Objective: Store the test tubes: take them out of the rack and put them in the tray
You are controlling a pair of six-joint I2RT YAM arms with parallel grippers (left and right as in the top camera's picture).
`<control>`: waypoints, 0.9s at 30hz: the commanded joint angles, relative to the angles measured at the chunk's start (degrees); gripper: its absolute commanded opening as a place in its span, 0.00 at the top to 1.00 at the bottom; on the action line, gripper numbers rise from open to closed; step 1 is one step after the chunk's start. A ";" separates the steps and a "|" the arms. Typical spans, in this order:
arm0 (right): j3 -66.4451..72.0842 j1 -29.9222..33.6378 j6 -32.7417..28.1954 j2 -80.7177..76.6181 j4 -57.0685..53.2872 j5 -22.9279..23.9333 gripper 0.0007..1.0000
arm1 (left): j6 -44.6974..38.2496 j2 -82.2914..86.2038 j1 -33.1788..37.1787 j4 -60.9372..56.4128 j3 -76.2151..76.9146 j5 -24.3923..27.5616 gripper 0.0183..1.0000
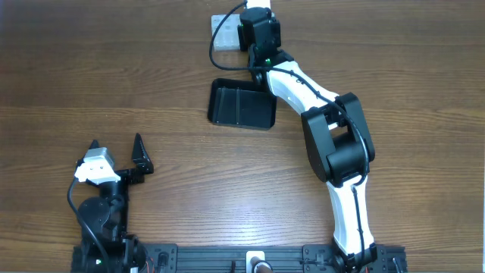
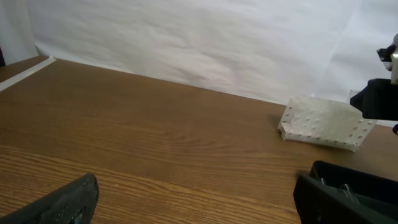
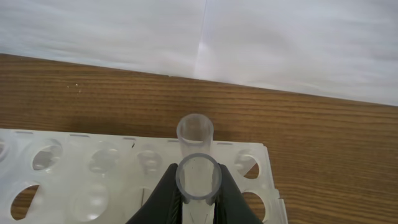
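Clear plastic test tube (image 3: 199, 177) is pinched by the right gripper (image 3: 199, 194) at the white perforated rack (image 3: 74, 138). A second clear tube (image 3: 195, 134) stands just behind it. The black rectangular tray (image 1: 235, 106) lies near the rack on the brown wooden surface (image 1: 151, 76). The left gripper (image 1: 117, 144) is spread, well apart from them.

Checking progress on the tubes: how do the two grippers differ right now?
The left gripper is open and empty; the right gripper is shut on a test tube. The left gripper sits over bare table near its base; the right gripper is at the white rack. Both have black fingers.
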State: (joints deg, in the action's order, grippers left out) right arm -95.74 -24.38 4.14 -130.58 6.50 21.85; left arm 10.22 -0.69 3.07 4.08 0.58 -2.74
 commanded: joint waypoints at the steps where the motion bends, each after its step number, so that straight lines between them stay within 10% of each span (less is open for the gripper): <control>1: -1.77 -0.09 -0.59 0.28 0.28 0.57 0.93 | -0.83 0.37 0.15 0.04 -0.24 0.76 0.00; 27: -1.77 -1.42 -0.57 10.43 -3.08 0.52 0.96 | -0.83 0.37 0.15 0.04 -0.24 0.76 0.00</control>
State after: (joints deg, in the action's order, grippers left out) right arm -95.79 -24.71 3.86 -123.76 3.44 21.82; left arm 10.22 -0.69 3.07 4.08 0.58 -2.74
